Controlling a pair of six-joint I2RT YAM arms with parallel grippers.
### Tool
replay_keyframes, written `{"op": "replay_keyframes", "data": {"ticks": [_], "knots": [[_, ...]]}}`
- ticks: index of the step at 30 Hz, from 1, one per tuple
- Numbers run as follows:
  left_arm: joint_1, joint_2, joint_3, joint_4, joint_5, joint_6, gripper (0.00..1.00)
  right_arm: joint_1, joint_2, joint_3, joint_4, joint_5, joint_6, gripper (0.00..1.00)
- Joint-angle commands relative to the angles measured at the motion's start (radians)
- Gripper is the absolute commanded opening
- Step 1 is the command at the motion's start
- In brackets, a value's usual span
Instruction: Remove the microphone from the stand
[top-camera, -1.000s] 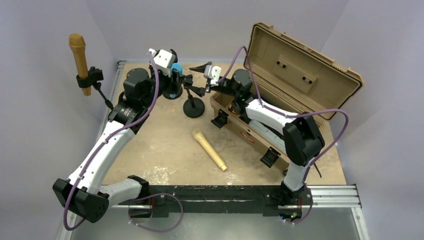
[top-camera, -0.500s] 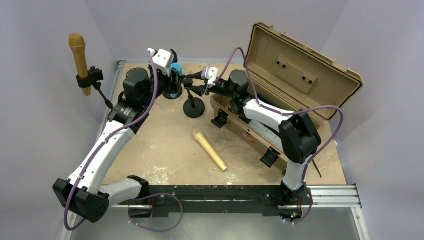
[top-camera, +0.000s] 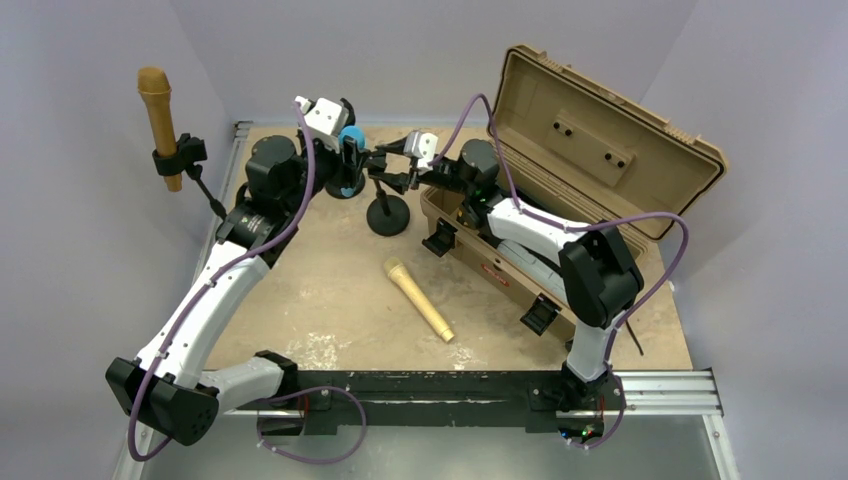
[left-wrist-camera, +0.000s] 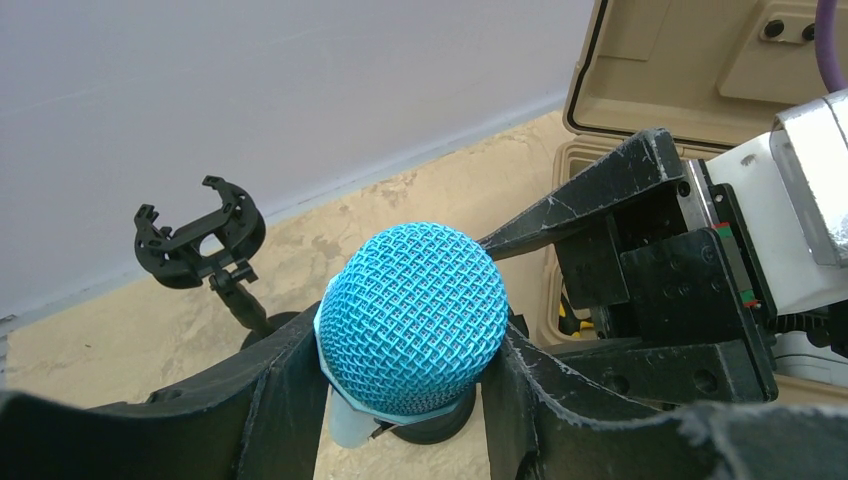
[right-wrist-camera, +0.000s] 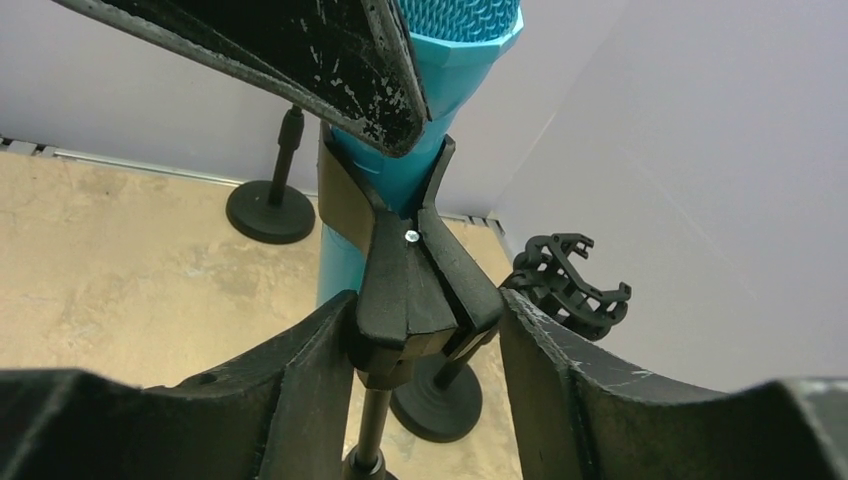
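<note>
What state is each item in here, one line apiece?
blue microphone: in stand clip, left gripper shut on it
right gripper: around stand clip, grip unclear
gold microphone: lying flat on table
brown microphone: upright, clipped
spare clip: empty
case: lid open

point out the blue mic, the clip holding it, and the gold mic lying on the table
blue mic (left-wrist-camera: 412, 318): left wrist view, on its mesh head
clip (right-wrist-camera: 410, 290): right wrist view, on its black body below the screw
gold mic (top-camera: 418, 299): top view, mid-handle
</note>
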Motion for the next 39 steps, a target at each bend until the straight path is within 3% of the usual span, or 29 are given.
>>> {"op": "replay_keyframes", "data": {"ticks": [1,4,6,7,19,29,34,39], "knots": [[0.007,-0.016,0.005,0.073,0.029,-0.024,0.0,-0.001,-0.047,0.025,0.039,-0.018,0.012,0.48],[0.008,-0.016,0.006,0.073,0.034,-0.024,0.0,0.0,-0.038,0.033,0.028,-0.019,0.013,0.33],[0.008,-0.016,0.007,0.073,0.035,-0.025,0.0,0.0,-0.037,0.031,0.032,-0.009,0.013,0.08],[0.008,-0.016,0.007,0.073,0.037,-0.024,0.0,-0.001,-0.037,0.028,0.037,-0.006,0.015,0.0],[0.011,-0.023,0.017,0.056,-0.009,-0.014,0.0,-0.004,-0.034,-0.013,0.146,0.016,0.114,0.0],[0.01,-0.093,-0.007,0.045,-0.292,0.004,0.0,-0.03,-0.032,-0.048,0.214,0.02,0.174,0.0],[0.011,-0.128,-0.016,0.041,-0.511,-0.019,0.0,-0.039,-0.026,-0.059,0.261,0.033,0.206,0.0],[0.01,-0.143,-0.029,0.058,-0.524,-0.018,0.0,-0.044,-0.007,-0.034,0.239,0.048,0.208,0.01]]}}
